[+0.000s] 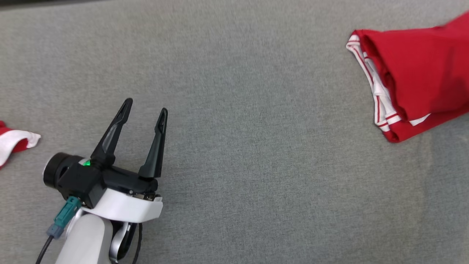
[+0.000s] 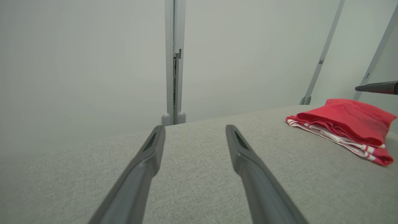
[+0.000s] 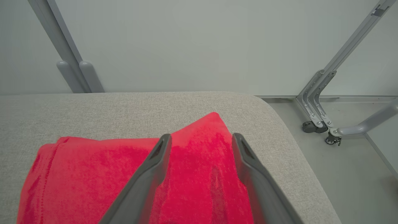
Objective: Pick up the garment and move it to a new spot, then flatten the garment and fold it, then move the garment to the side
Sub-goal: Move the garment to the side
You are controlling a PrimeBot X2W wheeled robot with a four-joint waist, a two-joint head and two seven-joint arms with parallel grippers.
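Note:
The garment (image 1: 417,73) is red with white striped trim and lies folded at the far right of the grey padded table (image 1: 256,154). My left gripper (image 1: 146,106) hovers at the lower left, far from it, open with nothing between its fingers. The left wrist view looks past that gripper (image 2: 195,129) at the garment (image 2: 345,121) to the right, with one dark finger (image 2: 377,87) of the right arm above it. In the right wrist view, my right gripper (image 3: 201,137) stands open just over the garment (image 3: 192,180), its fingers apart and holding nothing.
Another red-and-white piece of cloth (image 1: 14,143) pokes in at the table's left edge. The garment lies near the table's rounded corner (image 3: 276,115), with the floor and a wheeled metal frame (image 3: 317,121) beyond. An upright post (image 2: 174,62) stands behind the table.

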